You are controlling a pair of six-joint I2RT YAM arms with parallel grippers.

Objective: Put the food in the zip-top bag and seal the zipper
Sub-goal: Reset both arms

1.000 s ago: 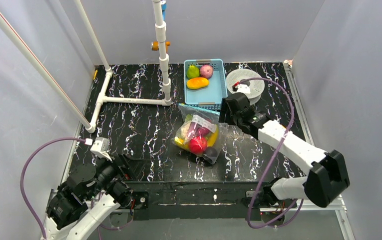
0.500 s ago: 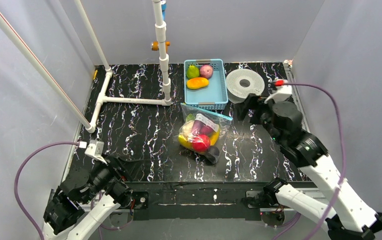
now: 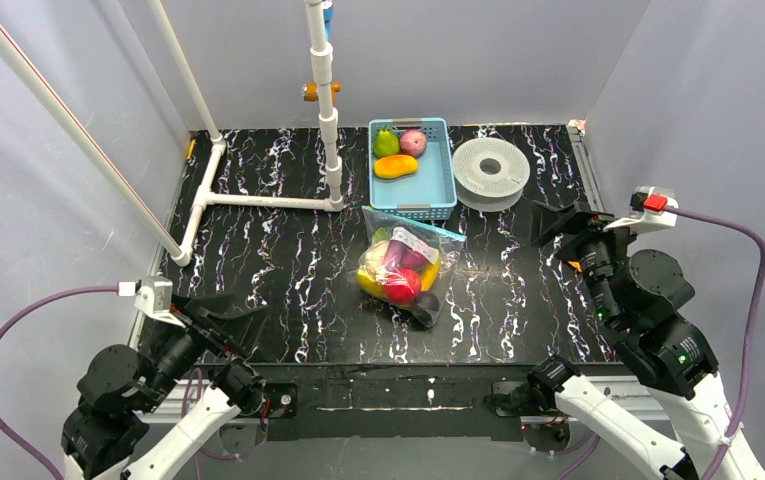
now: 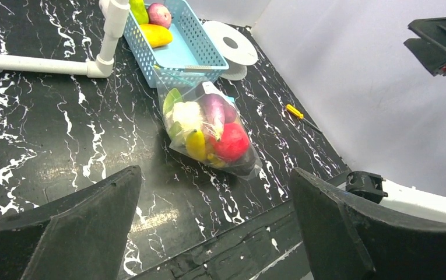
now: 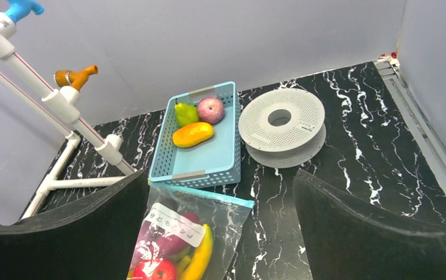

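The bag (image 3: 405, 262) lay just before the basket (image 3: 436, 176), the food (image 3: 396, 288) inside it. The left gripper (image 4: 213, 171) and right gripper (image 5: 220, 174) hung well away — fingers spread wide, empty.

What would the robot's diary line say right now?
food: inside zip-top bag | zipper: looks shut | left gripper: open, empty | right gripper: open, empty

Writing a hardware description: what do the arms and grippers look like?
The left arm and right arm have white links, black joints, a purple cable each. Their fingers are broad matte-black wedges. A red tab marks the right wrist's white box.
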